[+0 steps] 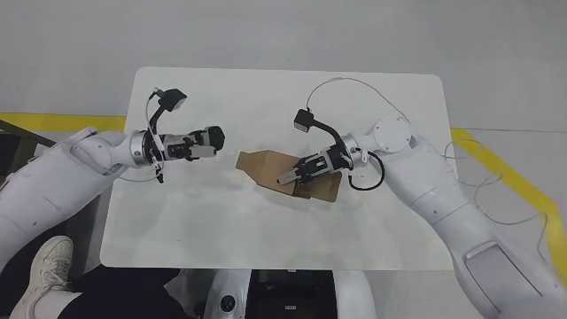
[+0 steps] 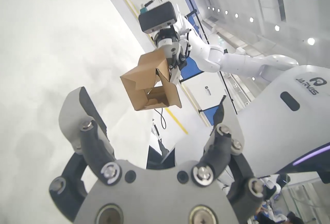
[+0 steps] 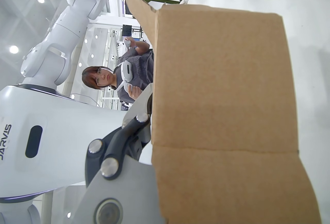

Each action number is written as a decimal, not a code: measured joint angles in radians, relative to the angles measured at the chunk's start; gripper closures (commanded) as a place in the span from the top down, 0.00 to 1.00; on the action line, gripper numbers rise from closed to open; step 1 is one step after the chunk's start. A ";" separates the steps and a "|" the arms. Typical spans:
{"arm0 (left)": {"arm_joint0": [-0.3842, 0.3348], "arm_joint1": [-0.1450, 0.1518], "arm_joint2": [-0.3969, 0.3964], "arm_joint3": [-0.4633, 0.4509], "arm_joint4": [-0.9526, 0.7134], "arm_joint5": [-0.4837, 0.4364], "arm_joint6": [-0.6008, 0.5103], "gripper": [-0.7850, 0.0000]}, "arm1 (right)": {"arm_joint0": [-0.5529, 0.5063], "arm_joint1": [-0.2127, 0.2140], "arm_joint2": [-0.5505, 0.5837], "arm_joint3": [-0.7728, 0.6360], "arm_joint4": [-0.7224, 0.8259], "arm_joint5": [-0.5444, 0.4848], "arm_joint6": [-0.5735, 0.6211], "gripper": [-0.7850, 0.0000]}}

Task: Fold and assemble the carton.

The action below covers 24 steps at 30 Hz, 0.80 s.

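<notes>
one carton (image 1: 261,167), pinched by right hand (image 1: 288,177); left hand (image 1: 215,138) spread wide, empty

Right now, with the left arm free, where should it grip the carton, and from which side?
Probably the carton by its free wall at the open mouth, opposite where the right gripper holds, coming across from the left gripper side. That mouth faces the left gripper, whose jaws stand open, so one could slip inside the wall, one outside.
</notes>
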State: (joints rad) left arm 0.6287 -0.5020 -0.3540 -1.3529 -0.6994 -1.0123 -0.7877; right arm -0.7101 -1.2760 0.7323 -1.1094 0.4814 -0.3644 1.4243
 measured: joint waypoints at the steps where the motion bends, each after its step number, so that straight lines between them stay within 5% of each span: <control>1: 0.001 -0.003 -0.007 -0.002 0.001 0.000 -0.016 1.00 | -0.001 0.000 0.001 -0.002 -0.001 0.002 0.000 0.00; 15: -0.008 -0.089 -0.027 -0.012 0.161 0.047 -0.038 1.00 | -0.008 -0.002 0.008 -0.018 -0.007 0.020 -0.005 0.00; 24: -0.012 -0.133 -0.054 0.063 0.240 0.092 -0.010 1.00 | -0.008 -0.007 0.005 -0.024 -0.011 0.022 -0.008 0.00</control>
State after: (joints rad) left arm 0.6167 -0.6349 -0.4084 -1.2897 -0.4592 -0.9201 -0.7974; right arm -0.7183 -1.2834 0.7372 -1.1338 0.4707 -0.3426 1.4165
